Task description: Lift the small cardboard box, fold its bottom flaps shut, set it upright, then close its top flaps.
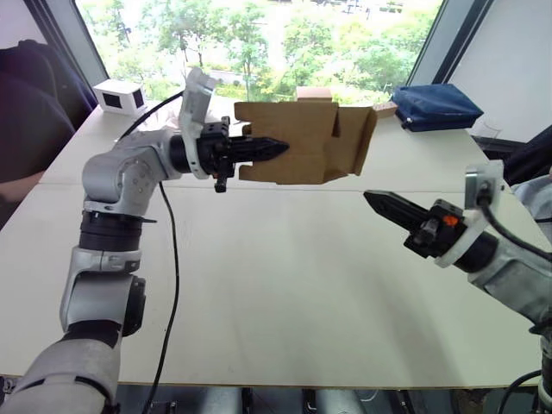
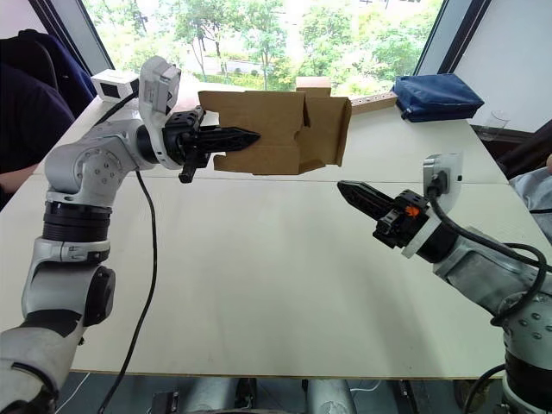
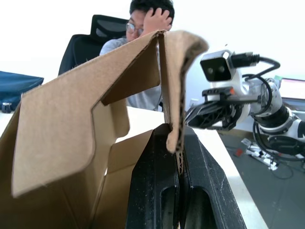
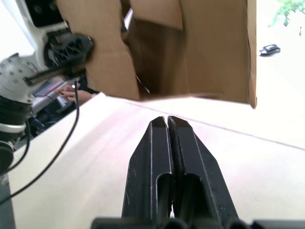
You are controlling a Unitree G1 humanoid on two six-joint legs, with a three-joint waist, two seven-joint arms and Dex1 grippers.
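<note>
- The right gripper (image 2: 343,187), black and two-fingered, is held well above the wide white table (image 2: 259,285), on the robot's right; its fingers are seen pressed together with nothing between them, and they point toward the left, up at the box.
- The right forearm is stretched in from the right edge, tilted slightly upward, with the gripper tip just below and to the right of the box, apart from it.
- The small plain brown corrugated cardboard box (image 1: 302,142) is held in the air above the table's far half, well clear of the surface.
- The box lies on its side: its long axis runs left to right, and one open end with splayed flaps points toward the robot's right; the flaps there are unfolded.
- The left gripper (image 1: 280,148) is clamped on a wall or flap of the box at its left end; in the left wrist view a cardboard edge is seen pinched between the two black fingers (image 3: 157,191).
- The left arm is raised, elbow bent, with the forearm level and pointing right.
- The box's far end is hidden behind its own panels.
- Further back, a small white box with dark panels (image 1: 119,95) and a folded dark blue cloth bag (image 1: 435,106) rest on the table by the window.
</note>
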